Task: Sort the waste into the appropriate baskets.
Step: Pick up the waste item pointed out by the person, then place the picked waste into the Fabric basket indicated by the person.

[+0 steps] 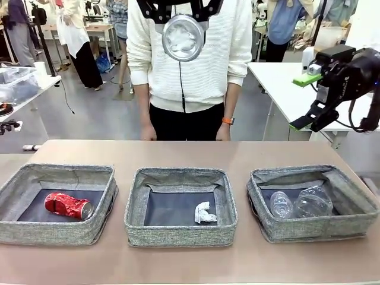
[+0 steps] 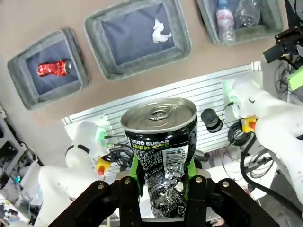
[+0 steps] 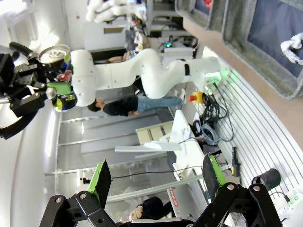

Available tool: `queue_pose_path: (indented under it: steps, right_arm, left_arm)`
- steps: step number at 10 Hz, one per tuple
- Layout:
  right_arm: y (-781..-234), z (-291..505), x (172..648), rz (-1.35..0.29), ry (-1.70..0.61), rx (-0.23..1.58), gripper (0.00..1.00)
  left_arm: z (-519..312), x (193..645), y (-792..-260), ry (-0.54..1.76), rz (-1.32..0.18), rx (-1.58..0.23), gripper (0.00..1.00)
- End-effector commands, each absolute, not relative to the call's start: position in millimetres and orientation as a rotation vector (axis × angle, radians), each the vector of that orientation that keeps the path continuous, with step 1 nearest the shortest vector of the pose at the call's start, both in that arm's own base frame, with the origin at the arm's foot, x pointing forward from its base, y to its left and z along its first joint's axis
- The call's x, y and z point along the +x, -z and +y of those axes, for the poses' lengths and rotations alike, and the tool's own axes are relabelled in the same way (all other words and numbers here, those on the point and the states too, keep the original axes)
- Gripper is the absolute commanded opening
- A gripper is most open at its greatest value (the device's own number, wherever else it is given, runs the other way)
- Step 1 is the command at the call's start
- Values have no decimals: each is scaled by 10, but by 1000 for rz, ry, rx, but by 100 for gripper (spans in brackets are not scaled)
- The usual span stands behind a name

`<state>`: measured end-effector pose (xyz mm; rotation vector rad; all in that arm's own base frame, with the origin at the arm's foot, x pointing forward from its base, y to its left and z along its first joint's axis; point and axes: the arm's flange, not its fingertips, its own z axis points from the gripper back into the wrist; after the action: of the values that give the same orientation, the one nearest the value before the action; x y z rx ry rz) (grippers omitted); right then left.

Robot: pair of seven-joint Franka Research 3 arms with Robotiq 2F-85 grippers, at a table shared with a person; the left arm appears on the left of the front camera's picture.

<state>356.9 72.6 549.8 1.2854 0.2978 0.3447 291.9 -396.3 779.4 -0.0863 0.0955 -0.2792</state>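
Observation:
My left gripper (image 2: 163, 187) is shut on a black-and-silver can (image 2: 161, 151), held high above the table with its silver top facing the baskets. The can (image 3: 56, 54) also appears far off in the right wrist view. Below lie three grey baskets. The left basket (image 1: 53, 234) holds a crushed red can (image 1: 68, 206). A white paper wad (image 1: 205, 212) lies in the middle basket (image 1: 178, 234). The right basket (image 1: 320, 228) contains two clear bottles. My right gripper (image 1: 303, 101) hangs open and empty, high at the far right.
A person (image 1: 190, 65) stands at the far edge of the table, hands down at their sides. Bare brown tabletop (image 1: 190, 154) lies between the baskets and the person. A white table (image 1: 285, 89) stands behind the right arm.

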Motion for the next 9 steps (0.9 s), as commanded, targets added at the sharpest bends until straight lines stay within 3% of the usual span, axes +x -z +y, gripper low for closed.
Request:
queue_pose_path:
  steps: [1,9]
  right_arm:
    - [-5503,752,3569,273,-340,1305,100]
    - [-5503,752,3569,273,-340,1305,100]
  left_arm:
    - [-3927,2884,-7800,262,99,-99,40]
    - [-3927,2884,-7800,262,99,-99,40]
